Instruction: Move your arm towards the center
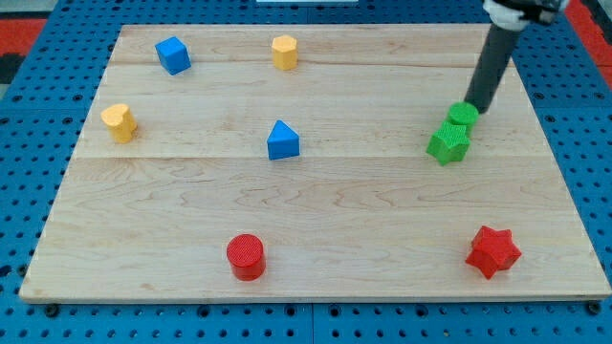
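Observation:
My tip (477,106) is at the view's right, upper part of the wooden board (316,220), touching or just behind the green cylinder (463,116). A green star (448,144) lies right below-left of that cylinder, touching it. A blue triangle block (282,140) sits near the board's middle, far to the left of my tip. The rod rises from the tip to the view's top right.
A blue cube (173,54) and a yellow hexagon block (284,52) lie near the top edge. A yellow heart-like block (120,122) is at the left. A red cylinder (246,256) is at the bottom middle, a red star (492,251) at the bottom right.

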You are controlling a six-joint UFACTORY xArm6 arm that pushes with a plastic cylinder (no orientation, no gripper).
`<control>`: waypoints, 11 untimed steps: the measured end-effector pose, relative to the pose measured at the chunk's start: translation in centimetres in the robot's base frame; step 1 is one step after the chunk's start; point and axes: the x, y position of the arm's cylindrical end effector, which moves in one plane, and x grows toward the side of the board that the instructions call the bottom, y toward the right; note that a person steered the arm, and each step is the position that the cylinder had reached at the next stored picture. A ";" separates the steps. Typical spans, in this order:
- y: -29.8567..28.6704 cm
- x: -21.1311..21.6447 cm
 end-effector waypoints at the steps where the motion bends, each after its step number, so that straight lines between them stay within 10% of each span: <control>1: 1.1 0.2; 11: 0.9 -4.4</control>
